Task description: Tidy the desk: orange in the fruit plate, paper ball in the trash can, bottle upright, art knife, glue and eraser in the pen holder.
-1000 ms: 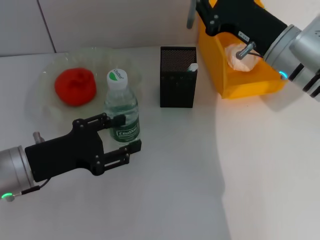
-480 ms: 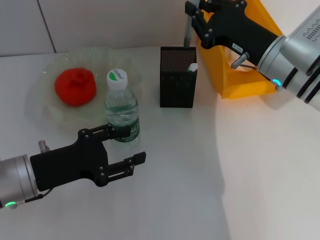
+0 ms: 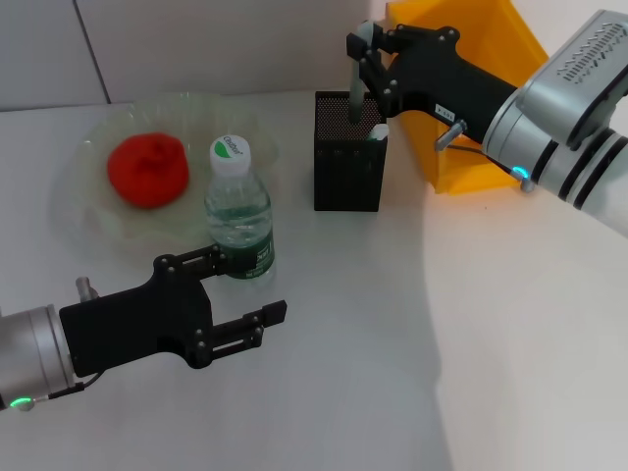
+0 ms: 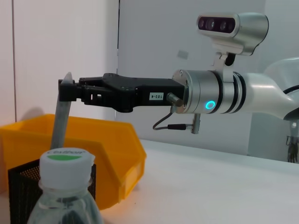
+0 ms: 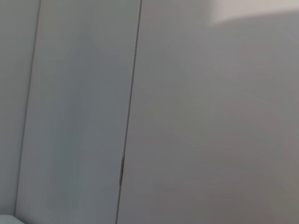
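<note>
Even, bright indoor light is falling across the white surface point(image 3: 324, 392) in the head view, while a soft-edged shadow is darkening its left and middle. Faint glare is showing on the bottle point(image 3: 238, 218). In the left wrist view the bottle's cap is sitting close and slightly soft. The right wrist view is showing only dull grey wall panels.

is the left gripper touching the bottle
Apart. The head view shows the left gripper open and pulled back, with its upper fingertip overlapping the view of the upright bottle.
</note>
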Available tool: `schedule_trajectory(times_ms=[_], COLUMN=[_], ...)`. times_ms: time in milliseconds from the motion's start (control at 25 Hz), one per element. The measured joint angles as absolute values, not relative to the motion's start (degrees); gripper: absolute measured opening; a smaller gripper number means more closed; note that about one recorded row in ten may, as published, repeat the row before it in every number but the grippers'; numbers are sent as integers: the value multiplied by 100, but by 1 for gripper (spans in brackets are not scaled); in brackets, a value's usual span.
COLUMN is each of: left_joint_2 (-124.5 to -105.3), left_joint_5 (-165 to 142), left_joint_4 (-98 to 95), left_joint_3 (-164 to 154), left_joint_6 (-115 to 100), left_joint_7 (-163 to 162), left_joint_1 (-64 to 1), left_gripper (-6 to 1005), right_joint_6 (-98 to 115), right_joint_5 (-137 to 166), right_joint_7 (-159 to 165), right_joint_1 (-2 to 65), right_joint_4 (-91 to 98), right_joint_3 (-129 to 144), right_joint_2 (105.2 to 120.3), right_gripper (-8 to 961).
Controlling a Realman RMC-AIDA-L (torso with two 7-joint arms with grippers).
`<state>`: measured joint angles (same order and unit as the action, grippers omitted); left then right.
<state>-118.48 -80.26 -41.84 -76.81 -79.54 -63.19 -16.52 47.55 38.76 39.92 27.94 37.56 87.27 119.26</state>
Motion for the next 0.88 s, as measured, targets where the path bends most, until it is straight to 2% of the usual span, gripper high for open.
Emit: schedule_trajectory(times_ms=[560, 880], left_joint_2=[-11847, -11854], left_joint_5=[-8033, -8022], left_joint_4=[-4161, -4157], left_joint_3=[-7692, -7671], left_joint_6=[-7915, -7937], left_joint_7=[-6312, -6311], left_joint_1=[-1652, -1621], left_gripper=[686, 687], right_joint_6=[4754, 4841], right_joint_5=[3834, 3810], right_joint_7=[3699, 3778], right_joint_1=[2849, 2745], right_joint_4=[3559, 3627], right_joint_3=[8768, 8714], right_joint_2=[11962, 11949], right_gripper=[168, 514])
